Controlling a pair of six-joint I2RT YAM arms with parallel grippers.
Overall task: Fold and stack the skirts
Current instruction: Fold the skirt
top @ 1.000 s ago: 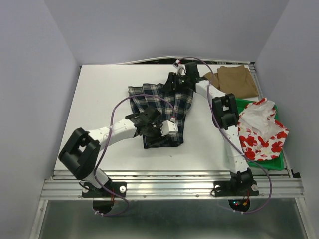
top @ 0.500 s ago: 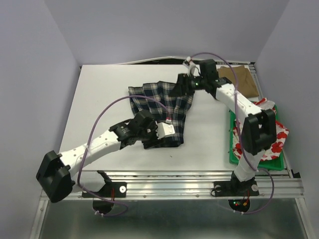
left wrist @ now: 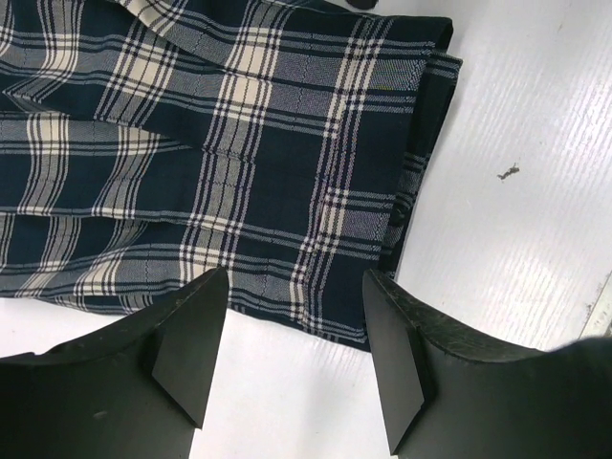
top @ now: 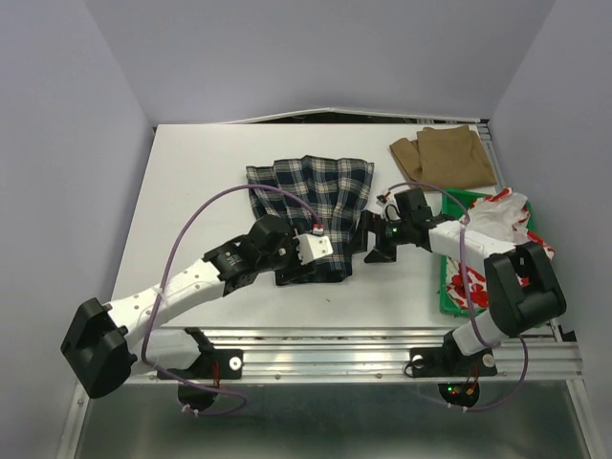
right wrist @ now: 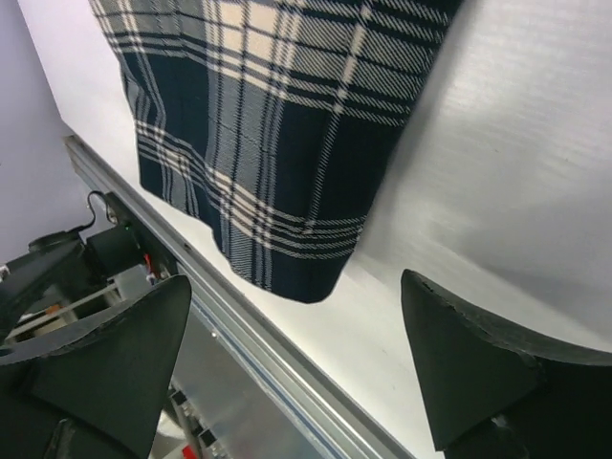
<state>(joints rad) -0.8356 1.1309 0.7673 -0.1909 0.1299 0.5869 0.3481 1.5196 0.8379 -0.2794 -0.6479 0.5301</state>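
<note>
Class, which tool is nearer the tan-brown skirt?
Right. The right tool hangs near-left of the tan-brown skirt; the left tool is farther left, over the plaid skirt's near edge.

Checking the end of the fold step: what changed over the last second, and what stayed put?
The right hand left the plaid skirt's far edge and drew back near, now open and empty beside its right side. The left arm's elbow swung out left; the left hand stays open over the near edge. The tan skirt and floral skirt lie unmoved.
</note>
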